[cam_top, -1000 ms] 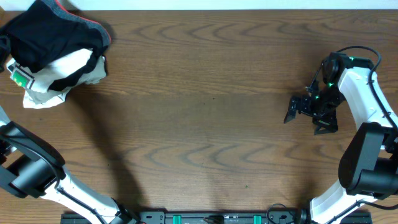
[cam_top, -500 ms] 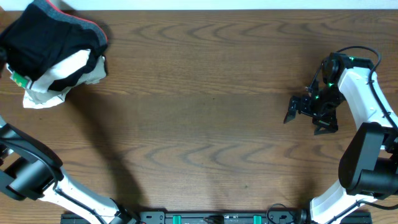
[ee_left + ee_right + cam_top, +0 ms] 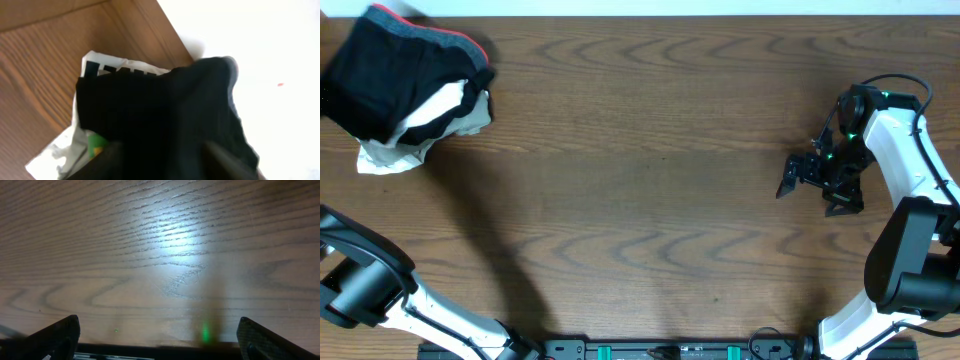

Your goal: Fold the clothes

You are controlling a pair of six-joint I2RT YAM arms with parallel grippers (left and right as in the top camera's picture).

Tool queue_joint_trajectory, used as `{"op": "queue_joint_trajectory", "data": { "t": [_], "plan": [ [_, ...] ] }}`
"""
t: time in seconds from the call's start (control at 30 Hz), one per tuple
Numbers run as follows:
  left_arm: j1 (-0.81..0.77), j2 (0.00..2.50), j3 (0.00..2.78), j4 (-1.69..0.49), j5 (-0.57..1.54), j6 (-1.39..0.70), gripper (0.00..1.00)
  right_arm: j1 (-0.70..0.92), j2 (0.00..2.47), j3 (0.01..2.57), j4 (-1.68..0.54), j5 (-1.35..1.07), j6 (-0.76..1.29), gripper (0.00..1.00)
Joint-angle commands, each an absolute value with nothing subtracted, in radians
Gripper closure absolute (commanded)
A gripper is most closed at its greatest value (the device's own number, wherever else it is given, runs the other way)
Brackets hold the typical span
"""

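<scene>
A: Where are the clothes point(image 3: 398, 72) now?

B: At 10 o'clock on the table point(image 3: 650, 200), near the far corner. They are a crumpled black heap with a grey waistband point(image 3: 432, 36) edged in red-orange, and they lie partly over a white garment point(image 3: 432, 108).

A: Does the left gripper point(image 3: 167, 156) hold them?

B: I cannot tell. Black fabric lies in front of its fingers point(image 3: 112, 159). The right gripper point(image 3: 159, 339), at 3 o'clock, has its jaws apart and carries nothing.

A: How should this step be done well?

B: I think only the black fabric should be drawn to the centre, then spread flat before folding.
</scene>
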State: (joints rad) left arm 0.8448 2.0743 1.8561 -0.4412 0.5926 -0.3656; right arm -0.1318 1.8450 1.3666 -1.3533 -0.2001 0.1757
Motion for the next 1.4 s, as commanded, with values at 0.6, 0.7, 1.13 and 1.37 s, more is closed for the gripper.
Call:
{"op": "queue_joint_trajectory", "data": {
  "t": [0.6, 0.7, 1.13, 1.37],
  "plan": [
    [0.729, 2.080, 1.880, -0.320, 0.519, -0.360, 0.51, -0.105, 1.846, 1.365, -1.343, -0.191, 0.186, 0.02],
    [0.665, 2.087, 1.880, -0.297, 0.270, -0.360, 0.51, -0.094, 1.846, 1.365, -1.343, -0.191, 0.186, 0.02],
    [0.507, 2.225, 1.869, -0.096, -0.071, -0.281, 0.42, -0.075, 1.846, 1.365, -1.327, -0.191, 0.186, 0.02],
    [0.510, 2.359, 1.869, -0.130, -0.072, -0.255, 0.41, -0.075, 1.846, 1.365, -1.312, -0.191, 0.187, 0.02]
  ]
}}
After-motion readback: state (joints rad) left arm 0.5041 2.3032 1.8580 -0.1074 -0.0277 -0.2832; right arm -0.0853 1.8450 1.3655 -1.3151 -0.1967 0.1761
